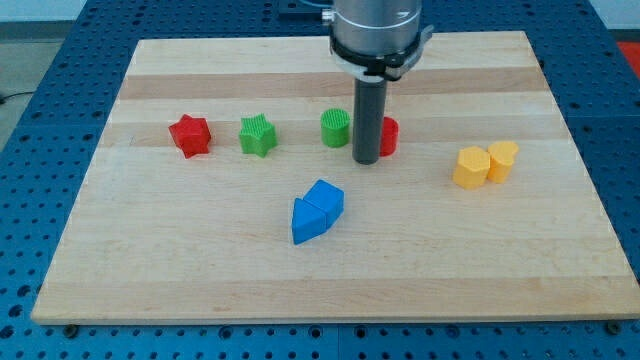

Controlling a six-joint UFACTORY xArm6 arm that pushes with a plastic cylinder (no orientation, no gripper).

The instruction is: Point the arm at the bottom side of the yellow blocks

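Note:
Two yellow blocks sit touching at the view's right: a larger orange-yellow one (470,167) and a smaller yellow one (502,158) to its upper right. My tip (366,160) is at the end of the dark rod near the board's middle. It stands well to the left of the yellow blocks, right in front of a red block (388,136) that the rod partly hides, and beside a green round block (336,127).
A red star block (190,135) and a green star block (257,134) stand at the view's left. Two blue blocks (317,210) lie touching below my tip. The wooden board (320,280) rests on a blue perforated table.

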